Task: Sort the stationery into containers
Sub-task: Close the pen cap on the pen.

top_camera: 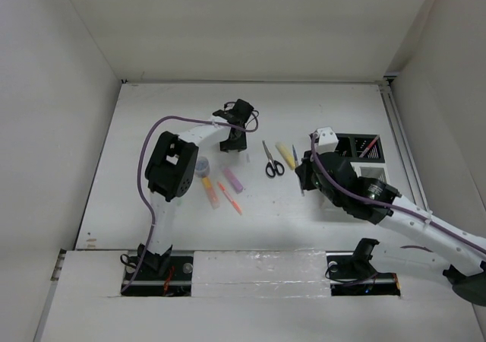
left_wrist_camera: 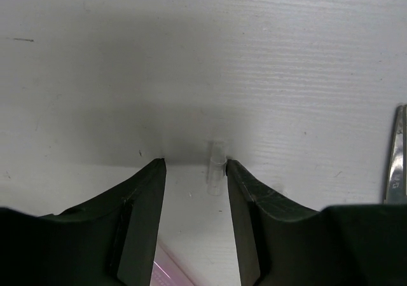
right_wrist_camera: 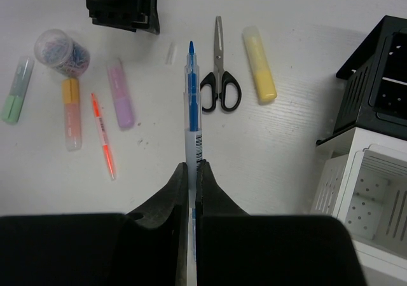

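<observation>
My right gripper (right_wrist_camera: 195, 166) is shut on a blue pen (right_wrist_camera: 191, 95), held above the table with its tip pointing out toward the scissors (right_wrist_camera: 220, 76). My left gripper (left_wrist_camera: 194, 165) is down at the table, open, with a small clear cap (left_wrist_camera: 216, 166) lying between its fingertips against the right finger (left_wrist_camera: 245, 197). On the table lie a yellow marker (right_wrist_camera: 259, 63), a purple marker (right_wrist_camera: 120, 94), an orange marker (right_wrist_camera: 71, 112), a green marker (right_wrist_camera: 17, 89), a red pen (right_wrist_camera: 102, 135) and a round clear tub (right_wrist_camera: 62, 47). The black containers (right_wrist_camera: 381, 76) and the white one (right_wrist_camera: 375, 197) stand at the right.
In the top view the organizer (top_camera: 361, 159) stands at the right of the table, with my right arm beside it. The scissors (top_camera: 271, 159) and the yellow marker (top_camera: 285, 155) lie between the two grippers. White walls close in the table on three sides.
</observation>
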Action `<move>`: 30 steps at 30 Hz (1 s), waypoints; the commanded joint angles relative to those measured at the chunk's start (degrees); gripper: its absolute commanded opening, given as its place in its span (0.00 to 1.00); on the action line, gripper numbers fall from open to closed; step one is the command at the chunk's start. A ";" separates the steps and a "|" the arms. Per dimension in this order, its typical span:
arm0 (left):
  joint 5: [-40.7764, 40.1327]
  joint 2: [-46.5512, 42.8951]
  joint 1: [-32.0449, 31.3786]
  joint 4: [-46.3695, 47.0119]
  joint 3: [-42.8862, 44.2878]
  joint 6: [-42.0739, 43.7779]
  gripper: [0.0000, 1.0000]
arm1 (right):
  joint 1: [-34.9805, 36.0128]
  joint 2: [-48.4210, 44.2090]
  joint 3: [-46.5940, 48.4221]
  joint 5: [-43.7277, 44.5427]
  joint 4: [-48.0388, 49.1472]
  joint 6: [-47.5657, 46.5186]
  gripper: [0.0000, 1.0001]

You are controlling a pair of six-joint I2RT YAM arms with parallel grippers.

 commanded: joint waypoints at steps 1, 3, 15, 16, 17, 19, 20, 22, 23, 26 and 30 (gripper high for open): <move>-2.18 0.48 -0.24 -2.97 1.71 -0.47 0.39 | 0.40 -1.62 -0.63 -0.08 2.35 -0.43 0.00; -2.97 0.48 -0.24 -2.98 1.71 -0.47 0.39 | 0.40 -2.14 -0.63 -0.08 2.35 -0.43 0.00; -4.56 3.56 -1.30 -4.56 2.77 -1.00 0.15 | 0.40 -2.67 -1.16 -0.08 1.82 -0.43 0.00; -4.56 3.56 -1.30 -4.56 2.16 -1.00 0.12 | 0.40 -2.67 -1.16 -0.08 1.82 -0.43 0.00; -4.56 3.56 -1.30 -4.56 2.15 -1.00 0.08 | 0.40 -2.67 -1.16 -0.08 1.82 -0.43 0.00; -4.56 3.56 -1.30 -4.56 1.62 -1.00 0.00 | 0.40 -2.67 -1.16 -0.08 1.82 -0.43 0.00; -4.56 3.56 -1.30 -4.56 1.01 -1.00 0.00 | 0.40 -2.67 -1.16 -0.08 1.82 -0.43 0.00; -4.56 3.56 -1.30 -4.56 1.01 -1.52 0.00 | 0.40 -2.67 -1.16 -0.08 1.82 0.10 0.00; -4.56 3.56 -1.30 -4.56 1.01 -1.53 0.00 | 0.40 -2.67 -1.16 -0.08 1.82 0.10 0.00; -4.56 0.14 -1.30 -3.95 -0.13 -3.81 0.00 | 0.40 -3.19 -1.85 -0.86 3.31 0.10 0.00; -1.23 -12.32 -1.30 3.51 -5.13 -4.95 0.00 | -0.30 -2.68 -5.46 -8.67 13.91 -2.10 0.00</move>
